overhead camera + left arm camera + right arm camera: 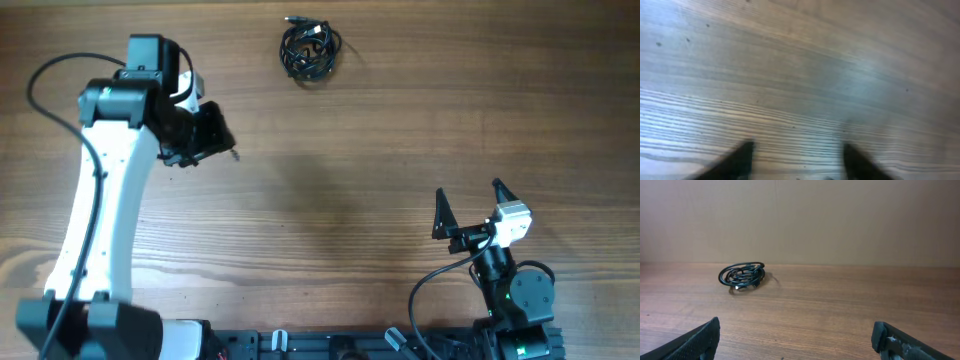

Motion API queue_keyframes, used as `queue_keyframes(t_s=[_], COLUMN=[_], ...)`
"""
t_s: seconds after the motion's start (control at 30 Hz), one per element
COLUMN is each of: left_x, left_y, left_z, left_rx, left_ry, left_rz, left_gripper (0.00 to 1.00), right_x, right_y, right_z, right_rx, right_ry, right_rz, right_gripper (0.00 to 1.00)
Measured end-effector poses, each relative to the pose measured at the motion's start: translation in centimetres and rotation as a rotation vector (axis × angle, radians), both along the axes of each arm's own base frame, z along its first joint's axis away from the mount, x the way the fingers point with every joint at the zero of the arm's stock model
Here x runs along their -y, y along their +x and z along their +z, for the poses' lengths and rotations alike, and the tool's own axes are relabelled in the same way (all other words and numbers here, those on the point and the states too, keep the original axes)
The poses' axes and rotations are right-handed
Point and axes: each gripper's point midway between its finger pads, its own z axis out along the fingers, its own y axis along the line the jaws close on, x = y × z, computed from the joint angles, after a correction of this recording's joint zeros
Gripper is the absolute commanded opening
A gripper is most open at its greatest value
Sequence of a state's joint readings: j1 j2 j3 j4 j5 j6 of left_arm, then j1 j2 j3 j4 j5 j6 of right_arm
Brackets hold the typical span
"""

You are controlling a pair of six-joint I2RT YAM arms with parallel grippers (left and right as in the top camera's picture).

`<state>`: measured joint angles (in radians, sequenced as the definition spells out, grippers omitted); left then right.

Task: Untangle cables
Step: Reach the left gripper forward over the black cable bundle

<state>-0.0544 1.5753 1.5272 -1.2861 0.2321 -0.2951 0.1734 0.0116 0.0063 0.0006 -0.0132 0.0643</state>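
The cables (310,50) lie wound in a small black tangle at the far middle of the wooden table; the right wrist view shows the cables (742,276) far ahead and to the left. My left gripper (213,138) hangs over bare wood, left of and nearer than the tangle. In its own blurred view the left gripper (797,150) has its fingers apart with only table between them. My right gripper (468,192) stands wide open near the front right, far from the cables, and the right gripper (796,330) holds nothing.
Bare wood grain fills the table (340,200) between the arms. The white left arm (95,200) reaches up the left side. A thick black robot wire (430,290) loops by the right arm's base at the front edge.
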Motion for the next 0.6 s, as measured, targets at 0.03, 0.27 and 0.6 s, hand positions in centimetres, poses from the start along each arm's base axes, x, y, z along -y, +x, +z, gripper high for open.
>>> queue_keyframes(t_s=[0.03, 0.27, 0.6], left_x=[0.20, 0.37, 0.37], left_y=[0.17, 0.29, 0.33], left_z=[-0.85, -1.73, -1.72], left_rx=[-0.029, -0.057, -0.056], left_ry=[0.000, 0.005, 0.005], left_rz=[-0.002, -0.009, -0.009], left_gripper=[0.74, 0.75, 0.79], right_x=[0.00, 0.00, -0.02], right_y=[0.00, 0.00, 0.10], right_z=[-0.01, 0.00, -0.38], right_rx=[0.000, 0.000, -0.017], right_ry=[0.000, 0.000, -0.003], right_rz=[0.000, 0.000, 0.000], right_gripper=[1.00, 1.00, 1.00])
